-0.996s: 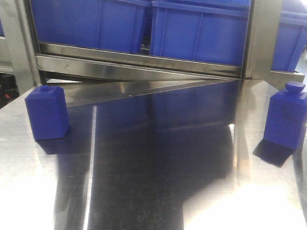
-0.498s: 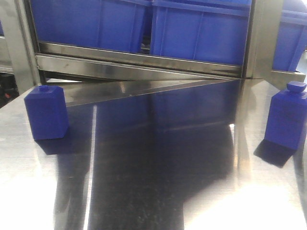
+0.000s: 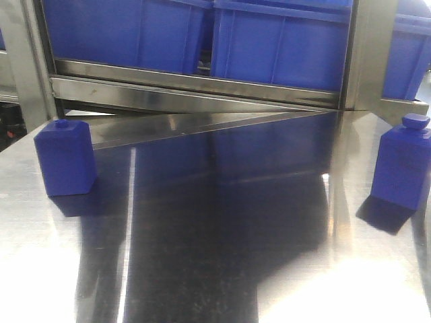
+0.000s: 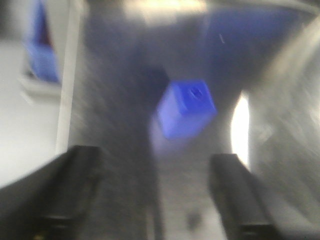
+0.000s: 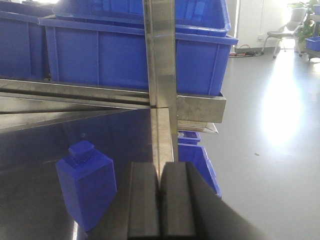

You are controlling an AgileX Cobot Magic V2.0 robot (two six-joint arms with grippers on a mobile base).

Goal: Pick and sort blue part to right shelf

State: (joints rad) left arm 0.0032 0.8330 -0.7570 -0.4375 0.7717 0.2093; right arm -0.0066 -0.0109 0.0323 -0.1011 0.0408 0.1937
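Across the front view's top ran the right shelf [image 3: 195, 94] with blue bins [image 3: 283, 47], above the bench [image 3: 222, 235]. One blue part [image 3: 65, 158] stood upright at middle left, a second blue part [image 3: 403, 165] at the right edge. The left tool [image 4: 155, 200] gaped wide; the right tool [image 5: 160, 205] sat pinched closed.

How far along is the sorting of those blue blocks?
Nothing looks sorted yet: the left blue part and right blue part both stand on the steel table. The left end effector is open, facing one part; the right end effector is shut, empty. Picking and shelving remain.
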